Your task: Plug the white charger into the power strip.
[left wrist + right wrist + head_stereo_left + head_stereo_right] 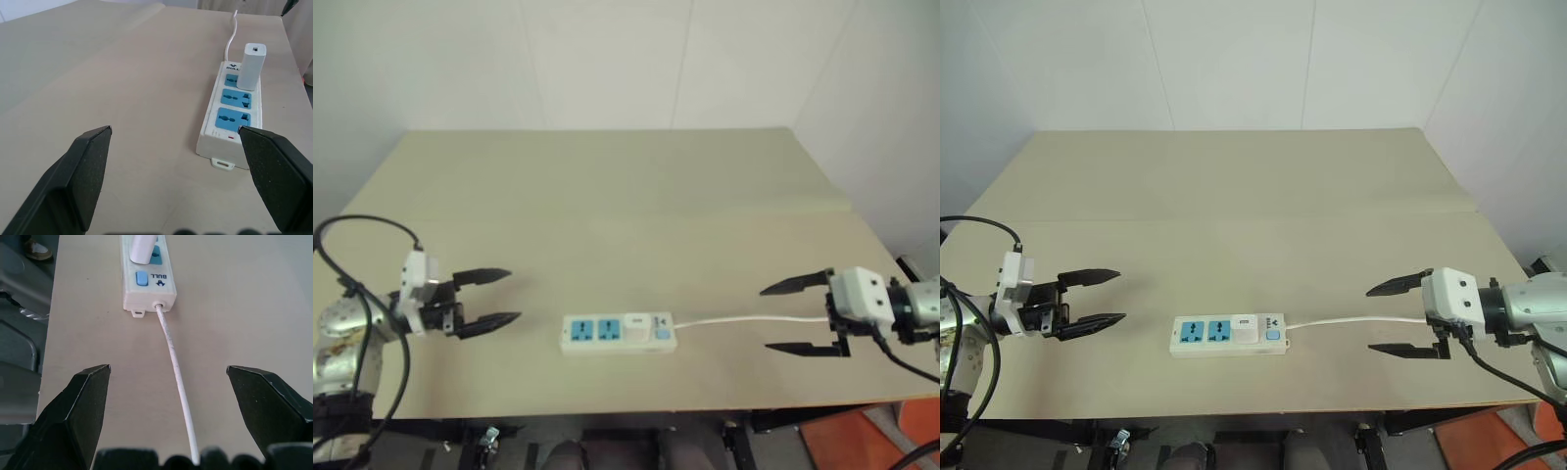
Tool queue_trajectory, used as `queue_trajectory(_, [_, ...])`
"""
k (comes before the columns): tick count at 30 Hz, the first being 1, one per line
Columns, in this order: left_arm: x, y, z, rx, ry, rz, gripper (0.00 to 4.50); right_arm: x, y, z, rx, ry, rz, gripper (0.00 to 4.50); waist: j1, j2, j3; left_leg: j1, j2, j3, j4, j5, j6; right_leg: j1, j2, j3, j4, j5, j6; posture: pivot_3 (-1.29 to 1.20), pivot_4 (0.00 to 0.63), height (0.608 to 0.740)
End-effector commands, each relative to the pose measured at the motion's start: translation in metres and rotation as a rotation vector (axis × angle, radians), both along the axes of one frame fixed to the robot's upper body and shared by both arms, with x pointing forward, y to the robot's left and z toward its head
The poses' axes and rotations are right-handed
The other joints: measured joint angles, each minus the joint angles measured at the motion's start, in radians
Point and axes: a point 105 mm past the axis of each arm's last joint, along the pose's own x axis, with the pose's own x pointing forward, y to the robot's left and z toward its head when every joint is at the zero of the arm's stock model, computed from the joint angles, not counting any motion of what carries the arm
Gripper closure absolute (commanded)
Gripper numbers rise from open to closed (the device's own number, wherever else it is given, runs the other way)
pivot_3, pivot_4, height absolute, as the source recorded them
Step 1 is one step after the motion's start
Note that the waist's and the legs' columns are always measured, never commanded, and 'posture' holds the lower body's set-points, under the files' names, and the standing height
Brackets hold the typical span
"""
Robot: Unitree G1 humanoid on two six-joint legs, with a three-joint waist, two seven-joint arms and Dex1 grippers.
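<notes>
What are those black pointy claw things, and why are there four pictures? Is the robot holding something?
Those claws are a robot's two hands, called grippers. Two pictures come from cameras on its head, looking down at a tan table. There you see the left gripper and the right gripper, one at each side. The other two pictures come from small cameras on its wrists, so you look out between the black fingers.

On the table lies a white power strip with blue sockets and a white cable running toward the right gripper. A white charger stands upright, plugged into the socket next to the blue switch.

Both grippers are open and hold nothing. They are apart from the strip.
</notes>
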Motion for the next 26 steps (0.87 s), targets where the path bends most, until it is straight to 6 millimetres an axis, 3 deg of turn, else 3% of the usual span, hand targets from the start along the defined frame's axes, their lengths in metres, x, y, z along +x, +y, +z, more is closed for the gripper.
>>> queue_trajectory(1, [-0.002, 0.002, 0.009, 0.021, -0.044, 0.002, 0.00, -0.003, 0.000, 0.018, 0.012, -0.060, -0.001, 0.06, 0.000, 0.000, 0.000, 0.000, 0.000, 0.000, 0.000, 0.000, 0.000, 0.000, 0.000, 0.000, 0.000, 0.000, 0.000, 0.00, 0.150, 0.740])
queue_trajectory(14, [-0.005, 0.006, 0.011, 0.038, -0.047, 0.010, 0.00, -0.005, 0.009, 0.022, 0.044, -0.078, -0.027, 0.06, 0.002, 0.000, 0.000, 0.000, 0.000, 0.000, 0.001, 0.000, 0.000, 0.000, 0.000, 0.000, 0.001, 0.000, 0.000, 0.00, 0.150, 0.740])
queue_trajectory(26, [0.006, -0.012, 0.016, 0.033, -0.048, -0.049, 0.00, -0.013, 0.017, 0.017, 0.107, -0.073, -0.070, 0.06, 0.004, 0.000, 0.000, 0.001, 0.000, 0.000, 0.003, 0.000, 0.000, 0.001, 0.000, 0.000, 0.002, 0.001, -0.002, 0.00, 0.150, 0.740])
